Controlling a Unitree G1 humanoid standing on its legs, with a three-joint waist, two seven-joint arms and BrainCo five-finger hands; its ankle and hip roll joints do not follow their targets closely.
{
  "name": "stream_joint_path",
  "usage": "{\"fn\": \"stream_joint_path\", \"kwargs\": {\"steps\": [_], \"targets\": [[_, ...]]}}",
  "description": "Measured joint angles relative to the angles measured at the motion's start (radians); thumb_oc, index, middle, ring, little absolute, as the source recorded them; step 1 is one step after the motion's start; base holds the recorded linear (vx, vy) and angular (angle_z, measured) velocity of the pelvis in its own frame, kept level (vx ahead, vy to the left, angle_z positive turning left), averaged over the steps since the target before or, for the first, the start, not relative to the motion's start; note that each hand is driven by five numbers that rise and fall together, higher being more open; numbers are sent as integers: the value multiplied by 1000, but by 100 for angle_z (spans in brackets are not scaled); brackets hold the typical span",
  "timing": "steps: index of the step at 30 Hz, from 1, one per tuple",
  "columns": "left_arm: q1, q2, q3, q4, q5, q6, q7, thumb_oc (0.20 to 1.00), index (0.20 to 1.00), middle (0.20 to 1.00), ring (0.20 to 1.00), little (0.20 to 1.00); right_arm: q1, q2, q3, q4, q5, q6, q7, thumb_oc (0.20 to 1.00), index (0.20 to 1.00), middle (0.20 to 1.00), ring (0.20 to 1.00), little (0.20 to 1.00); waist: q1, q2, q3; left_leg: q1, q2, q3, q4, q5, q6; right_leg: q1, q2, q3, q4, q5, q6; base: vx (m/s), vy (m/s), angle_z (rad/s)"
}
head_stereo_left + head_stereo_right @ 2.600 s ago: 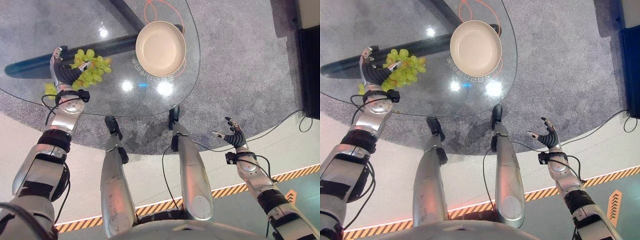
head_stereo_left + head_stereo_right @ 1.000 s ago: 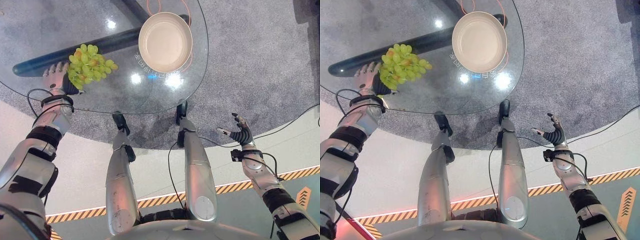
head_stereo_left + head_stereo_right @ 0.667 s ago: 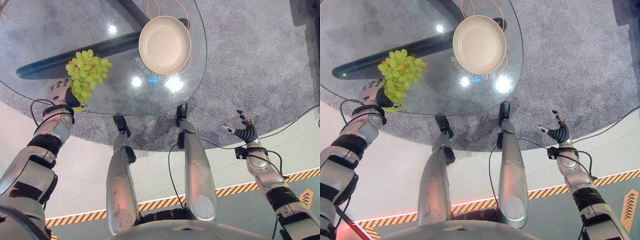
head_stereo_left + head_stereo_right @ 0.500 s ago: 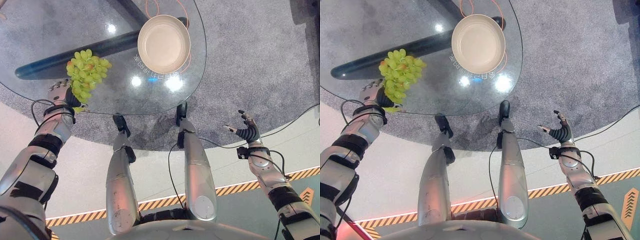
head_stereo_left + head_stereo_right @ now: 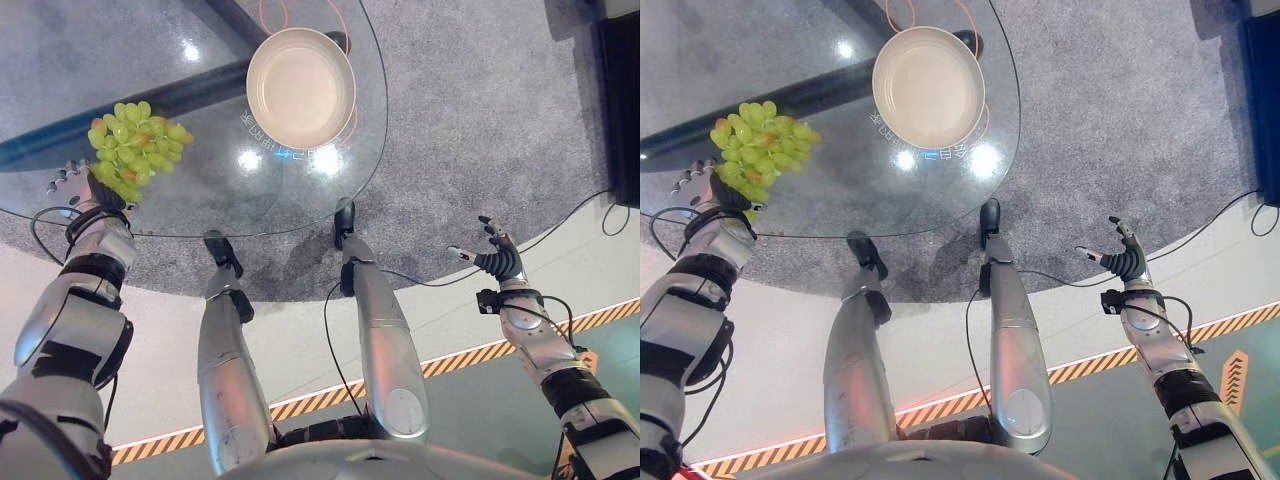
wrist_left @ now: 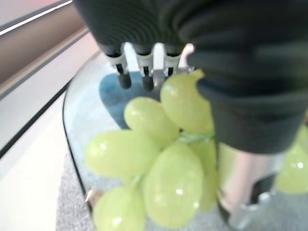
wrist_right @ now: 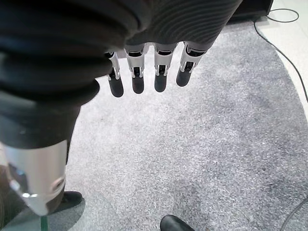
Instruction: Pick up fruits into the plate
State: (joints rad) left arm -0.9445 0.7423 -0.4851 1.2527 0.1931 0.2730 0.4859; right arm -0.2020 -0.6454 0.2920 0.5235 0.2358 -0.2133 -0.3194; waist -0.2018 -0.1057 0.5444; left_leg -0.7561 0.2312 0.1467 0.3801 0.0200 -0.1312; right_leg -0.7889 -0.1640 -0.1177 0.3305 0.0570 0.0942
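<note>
Grey carpet (image 5: 480,120) lies under a round glass table (image 5: 215,190), and a pale floor with an orange-and-black striped line (image 5: 480,355) runs along the near side.

Nearest, off the table on the right side, the right hand (image 5: 497,258) hangs over the pale floor by the carpet's edge. Right wrist view: fingers (image 7: 137,77) straight and relaxed, thumb apart, nothing held, only carpet past them.

At the table's near left edge, the left hand (image 5: 82,186) sits at the rim, with the bunch of green grapes (image 5: 128,145) directly against it. Left wrist view: grapes (image 6: 159,159) against the open hand, with the fingers (image 6: 144,72) extending past them over the glass. The hand touches the bunch at its near end. Whether the bunch rests on the glass or is lifted clear cannot be told. The rest of the bunch spreads from the hand toward the table's middle.

Farther on, toward the far right part of the table, the cream plate (image 5: 300,82) sits with nothing in it, well apart from the grapes. An orange ring (image 5: 340,45) shows just behind the plate. A dark bar of the table's base (image 5: 200,95) shows through the glass between the grapes and the plate.
</note>
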Motion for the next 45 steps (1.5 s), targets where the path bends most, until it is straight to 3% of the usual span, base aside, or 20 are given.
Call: {"fn": "stream_joint_path", "kwargs": {"steps": [2,3,4,8,13,23,28,35,45], "targets": [[-44,0,-5,33,2,31,6,451,451,451,451,451,-11,3,8,6,3,0,0,1000,1000,1000,1000,1000,0,-15,-4,-22,0,-4,13,-1,1,-11,1,1,-7,1,2,-16,-43,0],[-56,2,-26,48,3,46,16,275,275,275,275,275,-19,6,16,8,9,0,-1,1000,1000,1000,1000,1000,-1,-23,-4,-25,0,-4,17,-2,2,-12,1,2,-12,7,3,-11,-54,-2],[-75,2,-34,76,4,63,25,200,200,200,200,200,-33,8,33,16,17,0,-1,1000,1000,1000,1000,1000,-2,-32,-5,-26,1,-3,18,-2,3,-10,2,3,-17,10,2,-4,-42,-2],[-140,21,-48,155,4,124,12,200,200,200,200,200,-51,37,38,19,19,-8,-3,1000,1000,1000,1000,1000,-14,-57,-9,-44,4,-5,35,-10,5,-17,5,4,-23,14,4,-5,-28,-1],[-157,21,-70,177,9,159,-34,200,200,200,200,200,-57,42,41,21,21,-9,-10,1000,1000,1000,1000,1000,-19,-61,-10,-44,6,-4,36,-11,10,-13,7,3,-30,22,-2,-2,-7,0],[-157,18,-109,183,81,177,-29,200,200,200,200,200,-91,46,73,24,23,-27,-20,1000,1000,1000,1000,1000,-20,-61,-10,-41,8,-6,39,-13,9,-4,8,-1,-30,24,-4,0,0,0],[-144,31,-107,136,75,103,56,200,200,200,200,200,-85,69,78,22,22,-32,-22,1000,1000,1000,1000,1000,-17,-62,-11,-21,6,-6,32,-12,9,12,6,-2,-31,24,-5,-40,1,1],[-114,61,-31,-77,19,-114,199,200,200,200,200,200,-61,117,77,13,13,-51,-32,1000,1000,1000,1000,1000,-5,-63,-11,15,-18,7,-39,28,14,12,-12,-1,-32,24,-5,3,4,3],[0,58,57,-373,-37,-317,363,200,200,200,200,200,-20,121,76,-16,-34,-71,-61,1000,1000,1000,1000,1000,43,-42,0,131,-56,23,-172,96,18,69,-41,-3,-32,12,11,12,32,6]]}}
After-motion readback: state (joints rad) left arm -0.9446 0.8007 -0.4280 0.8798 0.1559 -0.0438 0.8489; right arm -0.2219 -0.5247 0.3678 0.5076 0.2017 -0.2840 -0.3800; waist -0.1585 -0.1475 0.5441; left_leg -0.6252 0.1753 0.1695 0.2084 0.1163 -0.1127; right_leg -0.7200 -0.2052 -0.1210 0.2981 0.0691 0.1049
